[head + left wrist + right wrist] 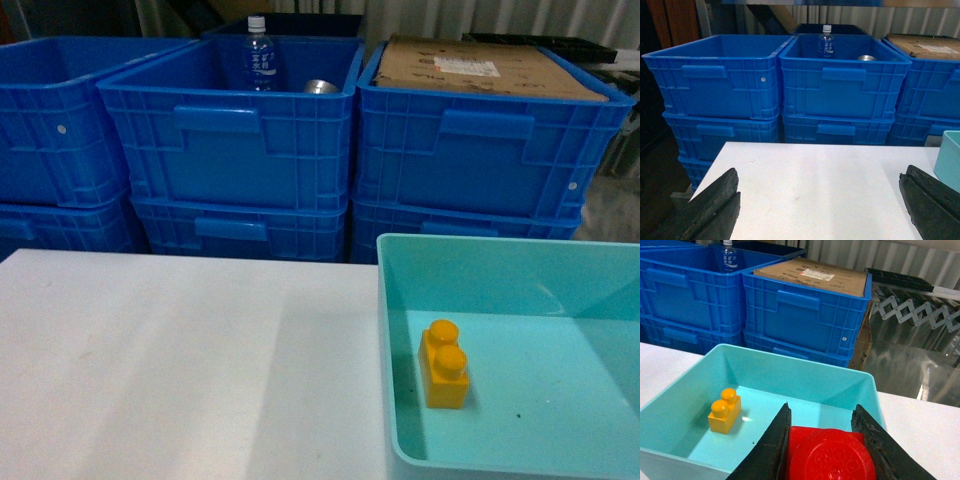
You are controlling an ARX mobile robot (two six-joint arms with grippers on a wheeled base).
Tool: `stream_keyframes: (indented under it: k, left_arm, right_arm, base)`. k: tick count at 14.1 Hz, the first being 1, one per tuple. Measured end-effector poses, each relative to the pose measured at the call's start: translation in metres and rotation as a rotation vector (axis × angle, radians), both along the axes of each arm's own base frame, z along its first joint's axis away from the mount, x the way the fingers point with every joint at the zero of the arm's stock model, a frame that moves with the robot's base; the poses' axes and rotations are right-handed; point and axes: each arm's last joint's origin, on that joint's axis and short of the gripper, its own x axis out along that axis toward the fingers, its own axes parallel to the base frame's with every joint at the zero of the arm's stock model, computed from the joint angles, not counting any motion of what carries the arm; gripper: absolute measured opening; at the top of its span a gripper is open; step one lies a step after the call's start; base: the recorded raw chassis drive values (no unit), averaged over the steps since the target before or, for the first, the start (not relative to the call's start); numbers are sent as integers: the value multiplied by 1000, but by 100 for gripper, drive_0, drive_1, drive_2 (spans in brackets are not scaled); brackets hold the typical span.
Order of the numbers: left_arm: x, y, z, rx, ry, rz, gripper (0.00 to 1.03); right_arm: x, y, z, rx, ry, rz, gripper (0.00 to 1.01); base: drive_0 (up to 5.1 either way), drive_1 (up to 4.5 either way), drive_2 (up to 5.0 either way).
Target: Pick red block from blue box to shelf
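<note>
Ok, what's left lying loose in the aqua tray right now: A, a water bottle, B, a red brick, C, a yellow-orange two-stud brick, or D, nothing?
C: the yellow-orange brick lies on the floor of the blue box, while the red block sits between the fingers of the right gripper, above the box.

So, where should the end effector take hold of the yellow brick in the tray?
Probably from above, closing on the two long flat sides of the yellow brick. It stands upright, studs up, clear of the walls of the blue box, leaving room for both fingers.
</note>
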Motion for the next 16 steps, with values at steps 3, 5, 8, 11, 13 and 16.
stream_keyframes:
  k: [3, 5, 8, 11, 13, 16]
  left_arm:
    - [0, 0, 0, 0, -5, -1, 98]
    - [0, 0, 0, 0, -5, -2, 98]
    - [0, 0, 0, 0, -5, -2, 98]
    - [0, 0, 0, 0, -4, -3, 98]
    - [0, 0, 0, 0, -5, -2, 98]
    - [0, 0, 0, 0, -5, -2, 98]
  right_arm:
    - [0, 0, 0, 0, -1, 0, 29]
    - [0, 0, 0, 0, 0, 0, 29]
    - [0, 0, 0, 0, 0, 0, 29]
    - [0, 0, 0, 0, -1, -3, 29]
    - [0, 0, 0, 0, -1, -3, 29]
    - [0, 0, 0, 0, -1, -3, 29]
  base:
    - [417, -443, 35]
    - [422, -438, 27]
    - [261, -265, 17]
    - [0, 0, 0]
    - [0, 0, 0]
    - [0, 0, 0]
